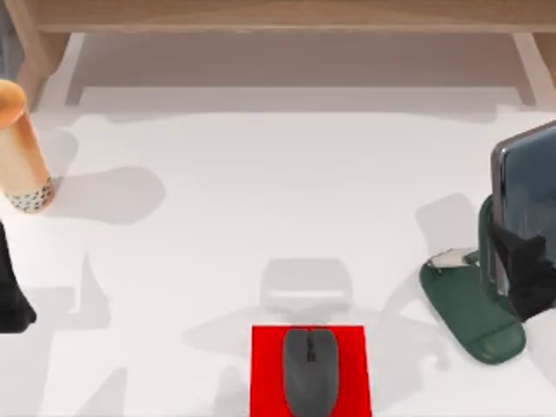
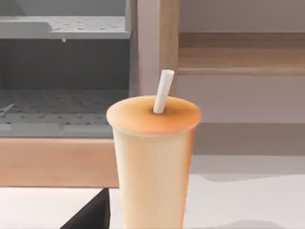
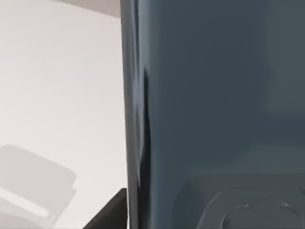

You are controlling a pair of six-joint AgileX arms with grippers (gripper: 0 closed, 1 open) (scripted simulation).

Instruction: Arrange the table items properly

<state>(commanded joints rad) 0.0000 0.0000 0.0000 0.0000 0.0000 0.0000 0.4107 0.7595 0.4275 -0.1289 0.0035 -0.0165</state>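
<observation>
The right gripper fingers clamp the grey-blue rounded-corner slab phone upright over the dark green hinged stand, apparently for seating; left gripper finger state cannot be told.

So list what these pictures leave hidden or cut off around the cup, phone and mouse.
- Tall orange-tan cup: the top view's left edge cuts its side; the left wrist view's lower edge cuts its base.
- Grey-blue slab phone: cut by the top view's right edge; the right gripper covers its lower part on the dark green stand.
- Small dark grey mouse: its rear runs off the top view's bottom edge.
- Left gripper: finger state unreadable.
</observation>
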